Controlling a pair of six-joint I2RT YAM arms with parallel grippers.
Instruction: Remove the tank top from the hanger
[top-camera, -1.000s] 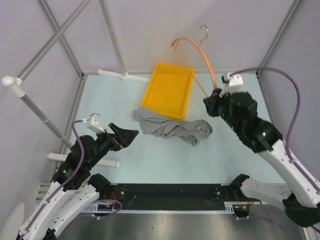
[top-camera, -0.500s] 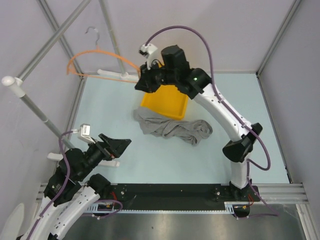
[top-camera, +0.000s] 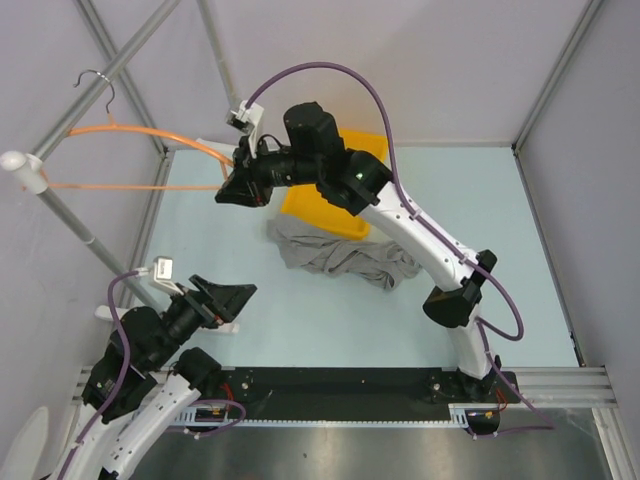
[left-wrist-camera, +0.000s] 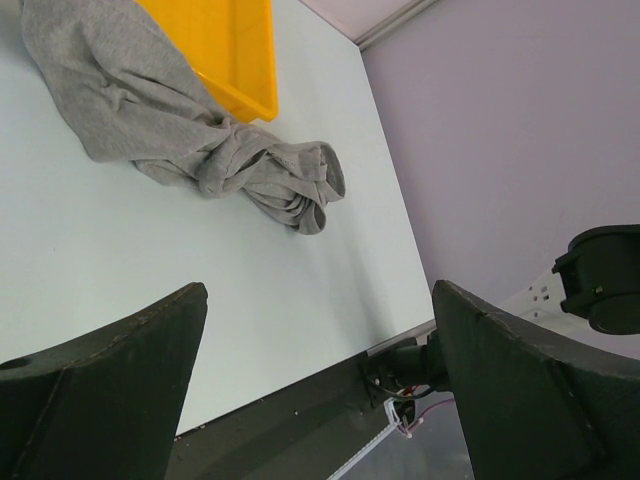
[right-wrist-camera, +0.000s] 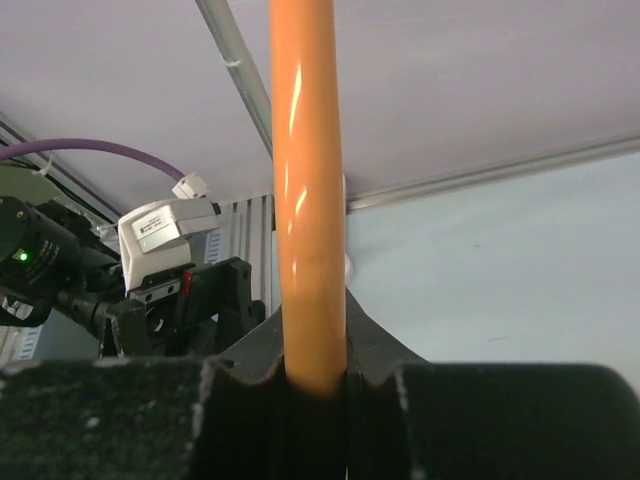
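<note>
The heather-grey tank top (top-camera: 345, 258) lies crumpled on the table beside the yellow tray's near edge; it also shows in the left wrist view (left-wrist-camera: 190, 130). The bare orange hanger (top-camera: 135, 132) is held in the air at the far left, its silver hook (top-camera: 97, 82) at the slanted rack pole. My right gripper (top-camera: 232, 190) is shut on the hanger's right end, the orange bar (right-wrist-camera: 308, 200) clamped between the fingers. My left gripper (top-camera: 240, 297) is open and empty, low at the near left, apart from the shirt.
A yellow tray (top-camera: 312, 207) stands behind the shirt, partly hidden by my right arm. Grey rack poles (top-camera: 110, 75) cross at the far left, with a white-capped pole (top-camera: 25, 170). A white rack foot (top-camera: 225, 325) lies by my left gripper. Walls close in the table.
My right arm has swung from the far right across to the far left, carrying the hanger to the slanted pole. My left gripper has drawn back a little toward the near edge. The shirt has not moved.
</note>
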